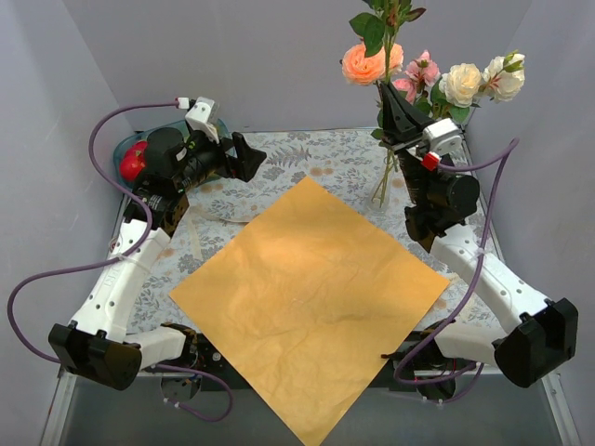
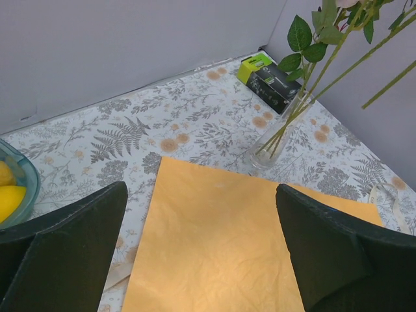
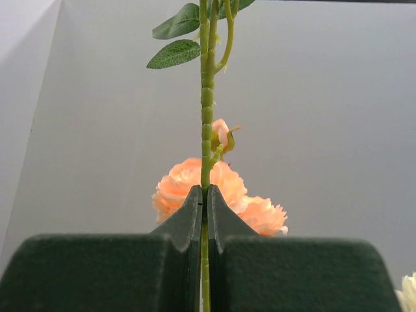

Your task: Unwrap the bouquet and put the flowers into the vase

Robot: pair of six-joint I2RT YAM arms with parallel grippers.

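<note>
Right gripper (image 3: 204, 195) clamped on green flower stem (image 3: 207, 97), stem upright, dead centre between the dark fingers. Two leaves (image 3: 174, 53) off the stem near top. Small bud (image 3: 221, 133) just right of it. Peach blooms (image 3: 175, 185) behind the fingertips. Cream bloom (image 3: 409, 289) clipped at bottom-right corner. Grey wall (image 3: 338, 117) behind.

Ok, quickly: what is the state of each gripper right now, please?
Left gripper: open, holding nothing.
Right gripper: closed on a green flower stem.
</note>
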